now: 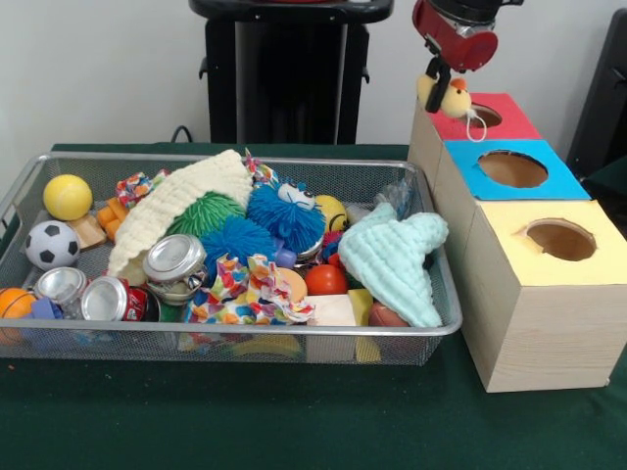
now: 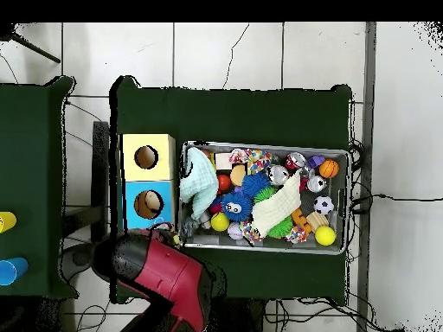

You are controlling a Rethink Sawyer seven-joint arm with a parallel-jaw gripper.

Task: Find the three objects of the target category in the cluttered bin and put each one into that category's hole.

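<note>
The pincer (image 1: 443, 90) is gripping the yellow duck (image 1: 453, 98) just beside the red-surrounded hole (image 1: 484, 116), well apart from the wire-mesh bin (image 1: 245, 338) on the desk (image 1: 294, 421). The duck is looking light, soft and squashy, best pinched across its plump body.

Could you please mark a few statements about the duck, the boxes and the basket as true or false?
1. The pincer holds the yellow duck beside the red-surround hole. True.
2. The duck lies in the wire-mesh basket. False: it hangs at the red-topped box.
3. The blue-surround hole sits between the red and yellow-surround hole. True.
4. The soccer ball rests on the yellow box. False: it is in the basket.
</note>
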